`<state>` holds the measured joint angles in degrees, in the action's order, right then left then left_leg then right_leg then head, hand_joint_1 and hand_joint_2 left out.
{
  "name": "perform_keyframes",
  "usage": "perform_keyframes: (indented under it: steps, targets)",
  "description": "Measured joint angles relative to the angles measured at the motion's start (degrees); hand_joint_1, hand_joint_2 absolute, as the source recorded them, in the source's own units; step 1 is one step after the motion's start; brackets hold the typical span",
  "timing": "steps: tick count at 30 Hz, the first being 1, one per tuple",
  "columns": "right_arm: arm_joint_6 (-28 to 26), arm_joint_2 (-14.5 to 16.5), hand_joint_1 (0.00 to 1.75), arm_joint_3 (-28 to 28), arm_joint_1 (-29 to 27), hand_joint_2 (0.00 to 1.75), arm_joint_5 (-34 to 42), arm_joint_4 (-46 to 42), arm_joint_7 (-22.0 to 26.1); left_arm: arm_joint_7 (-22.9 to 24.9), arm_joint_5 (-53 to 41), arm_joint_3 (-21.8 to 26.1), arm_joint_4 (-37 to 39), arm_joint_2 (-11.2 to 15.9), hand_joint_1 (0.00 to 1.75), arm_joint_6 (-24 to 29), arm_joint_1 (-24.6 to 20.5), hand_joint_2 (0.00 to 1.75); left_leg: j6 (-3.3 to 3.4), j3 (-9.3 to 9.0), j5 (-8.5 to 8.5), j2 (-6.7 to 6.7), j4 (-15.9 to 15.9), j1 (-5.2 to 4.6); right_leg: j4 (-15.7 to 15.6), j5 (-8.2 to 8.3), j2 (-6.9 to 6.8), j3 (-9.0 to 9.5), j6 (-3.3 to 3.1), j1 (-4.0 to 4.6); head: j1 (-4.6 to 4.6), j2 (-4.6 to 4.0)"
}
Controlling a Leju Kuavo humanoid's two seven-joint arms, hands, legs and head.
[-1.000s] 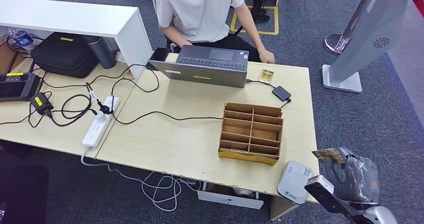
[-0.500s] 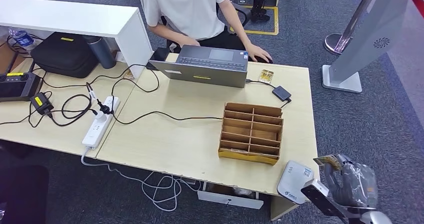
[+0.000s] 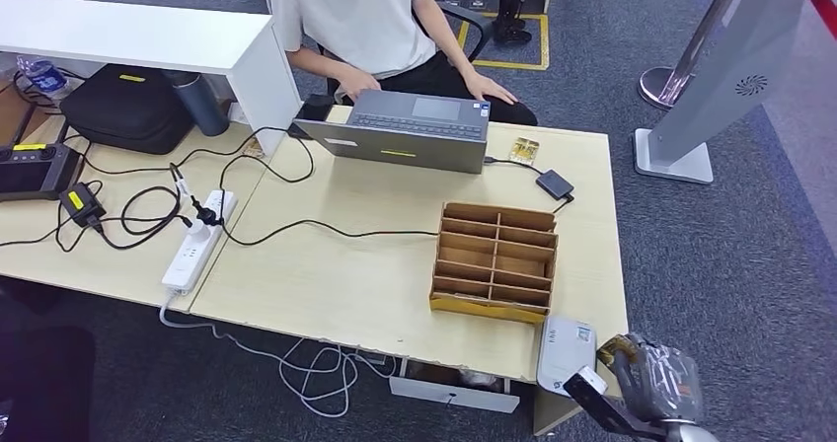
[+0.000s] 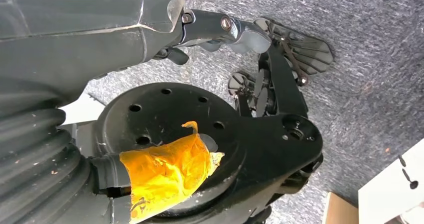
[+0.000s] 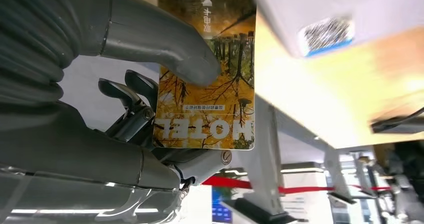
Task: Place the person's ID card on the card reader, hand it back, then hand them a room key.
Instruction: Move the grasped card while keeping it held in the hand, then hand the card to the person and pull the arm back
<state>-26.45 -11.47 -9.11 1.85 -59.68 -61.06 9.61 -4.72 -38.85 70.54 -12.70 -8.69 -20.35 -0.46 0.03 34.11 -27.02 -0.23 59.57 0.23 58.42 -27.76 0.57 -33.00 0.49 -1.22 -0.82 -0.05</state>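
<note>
Right hand (image 3: 659, 378) pinching hotel card (image 5: 206, 74), beside card reader (image 3: 565, 350)

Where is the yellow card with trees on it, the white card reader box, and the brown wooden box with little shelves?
Yellow hotel card (image 5: 207, 74): right wrist view, printed face.
White card reader (image 3: 565, 352): head view, top surface.
Brown wooden organizer (image 3: 495, 260): head view, centre divider.

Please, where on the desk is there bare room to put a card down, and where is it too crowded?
Free: the wide bare patch of desk between the power strip, the laptop and the wooden organizer; a black cable crosses its upper part. The strip along the right edge beside the organizer is also bare. Crowded: the left end, with cables, charger and bag.
</note>
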Motion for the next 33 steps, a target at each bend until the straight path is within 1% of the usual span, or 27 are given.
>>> perform_keyframes:
  steps: [6, 13, 16, 21, 26, 33]
  targets:
    - [-0.54, 1.23, 1.75, -1.85, 1.91, 1.75, -0.73, 5.67, -0.36, -0.13, 0.66, 0.74, 0.00, 0.02, 0.00, -0.07, -0.08, 1.75, 0.01, -0.14, -0.01, 0.10, 0.00, 0.01, -0.01, 0.01, 0.08, 0.10, -0.01, 0.02, 0.00, -0.01]
    - [-0.76, 1.46, 1.75, -2.51, 3.05, 1.75, -0.56, 6.36, -0.75, -0.23, 0.87, 1.46, 0.00, 0.05, 0.00, -0.08, -0.12, 1.75, 0.00, -0.35, -0.06, 0.21, 0.00, 0.02, -0.03, 0.01, 0.18, 0.26, -0.01, 0.04, 0.02, -0.02]
    - [-0.58, 1.43, 1.75, -2.49, 3.06, 1.75, 0.24, 4.15, -1.20, -0.30, 0.82, 1.53, 0.00, 0.10, 0.00, -0.08, -0.10, 1.75, 0.00, -0.32, -0.04, 0.21, 0.00, 0.01, -0.02, 0.06, 0.18, 0.30, -0.04, 0.03, 0.02, -0.02]
    - [0.71, 0.83, 1.75, -2.20, 4.79, 1.75, 1.74, -3.29, -1.41, -0.70, 0.44, 1.74, 0.00, 0.33, 0.00, -0.08, -0.10, 1.75, -0.06, -0.26, 0.05, 0.23, 0.01, 0.01, 0.01, 0.16, 0.20, 0.21, -0.10, 0.03, 0.01, -0.02]
    - [1.21, -0.19, 1.75, -1.79, 9.70, 1.75, 3.26, -9.75, -1.42, -0.92, -0.02, 2.03, 0.00, 0.60, 0.00, -0.20, -0.10, 1.75, -0.08, -0.19, 0.10, 0.22, 0.01, 0.01, 0.02, 0.19, 0.20, 0.12, -0.11, 0.03, 0.01, -0.02]
    - [2.36, -1.45, 1.75, -1.28, 16.05, 1.75, 3.91, -14.61, -1.85, -1.14, -0.28, 2.36, 0.00, 0.79, 0.00, -0.62, -0.10, 1.75, -0.08, -0.15, 0.10, 0.21, 0.01, 0.01, 0.02, 0.19, 0.19, 0.10, -0.11, 0.03, 0.01, -0.02]
